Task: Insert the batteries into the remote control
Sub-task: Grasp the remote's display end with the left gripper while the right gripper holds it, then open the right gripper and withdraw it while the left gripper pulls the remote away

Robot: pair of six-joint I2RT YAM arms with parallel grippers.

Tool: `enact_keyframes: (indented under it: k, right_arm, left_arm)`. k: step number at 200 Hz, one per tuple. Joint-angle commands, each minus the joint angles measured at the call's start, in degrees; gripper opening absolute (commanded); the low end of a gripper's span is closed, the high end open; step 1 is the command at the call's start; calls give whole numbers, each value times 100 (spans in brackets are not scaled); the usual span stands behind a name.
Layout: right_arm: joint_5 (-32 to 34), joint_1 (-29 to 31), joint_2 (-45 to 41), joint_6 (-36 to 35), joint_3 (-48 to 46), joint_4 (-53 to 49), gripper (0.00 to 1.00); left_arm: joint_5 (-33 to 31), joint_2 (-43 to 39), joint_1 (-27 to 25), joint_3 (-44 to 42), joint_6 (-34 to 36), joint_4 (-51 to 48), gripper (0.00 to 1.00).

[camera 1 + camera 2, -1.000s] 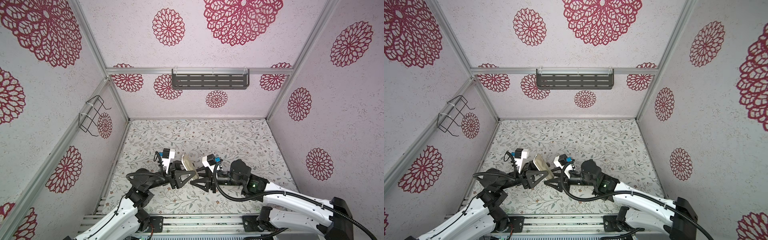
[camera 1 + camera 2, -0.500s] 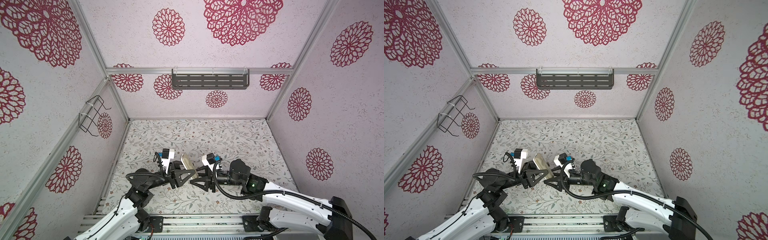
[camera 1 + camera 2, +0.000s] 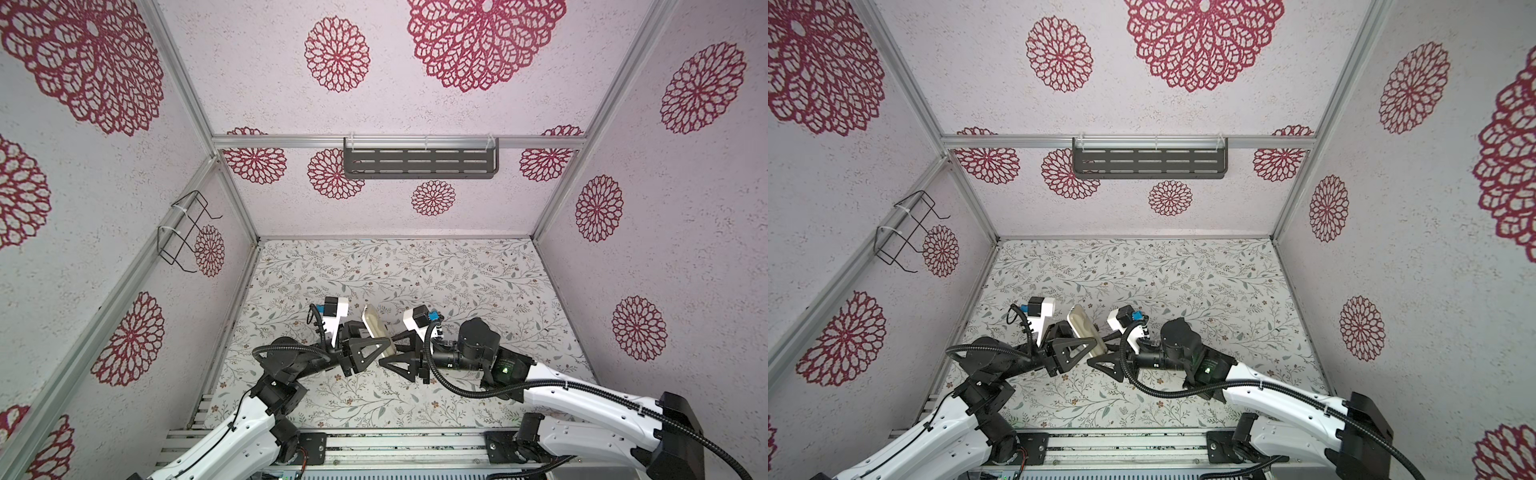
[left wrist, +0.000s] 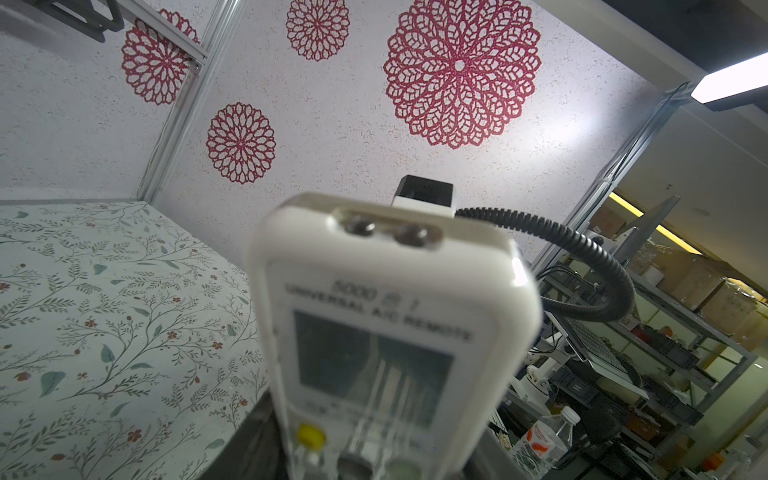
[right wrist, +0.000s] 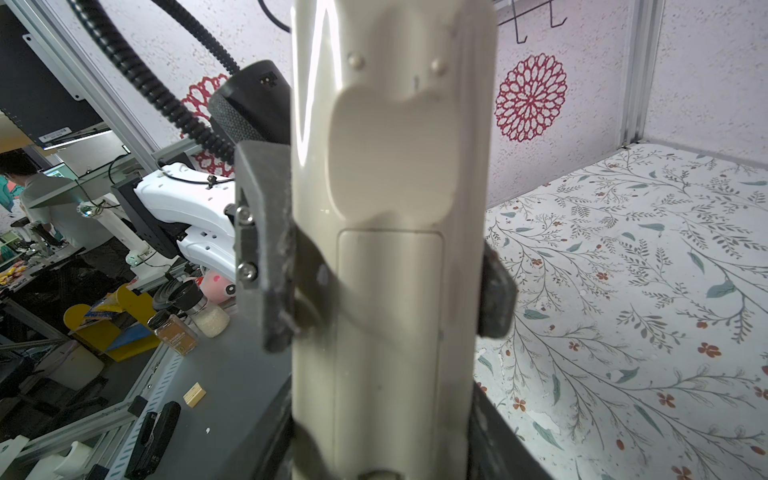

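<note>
Left tool (image 3: 379,340), at 9 o'clock of the remote control (image 3: 374,322), clamps its long edges, fingers (image 5: 253,249) flanking the battery cover (image 5: 388,332). Right tool (image 3: 390,353), at 3 o'clock, brackets the lower end; whether it grips, I cannot tell. Held tilted above the worktop (image 3: 457,282), the handset is probably light, rigid and glossy-slippery: grip the edges, leaving the cover free. No batteries show.

A robotics lab — an aluminium frame (image 3: 291,141) cell with flower-papered walls (image 3: 374,218), metal shelving (image 4: 681,332) and cartons (image 4: 685,272) beyond.
</note>
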Motion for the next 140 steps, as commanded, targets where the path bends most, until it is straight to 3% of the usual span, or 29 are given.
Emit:
enact_keyframes:
  k: [1, 23, 88, 140]
  right_arm:
    - [-109, 71, -9, -175, 105, 251, 67]
    - [-56, 67, -8, -179, 102, 217, 76]
    - [395, 66, -127, -315, 120, -241, 82]
    - [1213, 32, -341, -344, 70, -813, 83]
  left_arm:
    - [-261, -59, -34, 46, 6, -288, 23]
    - [-406, -139, -31, 49, 76, -456, 21]
    - [-900, -236, -21, 163, 321, -1128, 17]
    - [-2388, -465, 42, 695, 926, -3462, 14]
